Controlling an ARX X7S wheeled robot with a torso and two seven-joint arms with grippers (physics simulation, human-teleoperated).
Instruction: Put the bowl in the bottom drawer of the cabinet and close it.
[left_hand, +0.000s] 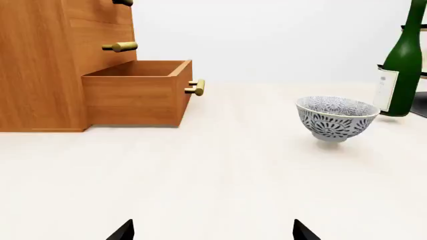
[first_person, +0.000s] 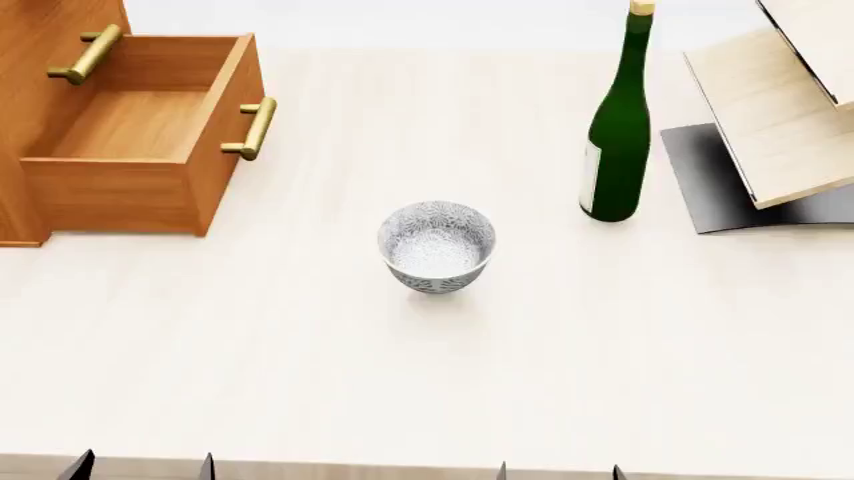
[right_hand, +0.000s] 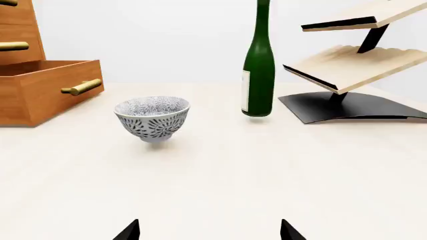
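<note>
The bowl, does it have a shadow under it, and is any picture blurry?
Head view: the bowl casts only a faint, soft shadow on the table. Right wrist view: a pale smudge under its foot. Left wrist view: likewise. All three are sharp, without glare.

Bowl (right_hand: 153, 118) upright on table (right_hand: 267, 170); bottom drawer (right_hand: 47, 90) open; bottle (right_hand: 259, 65) beyond.

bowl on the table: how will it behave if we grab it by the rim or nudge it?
The bowl looks like glazed ceramic: probably rigid, somewhat slick, and chippable under hard pinching. It stands on a narrow foot under a wider rim, so a push near the rim may tip it rather than slide it. It appears empty, so likely light.
</note>
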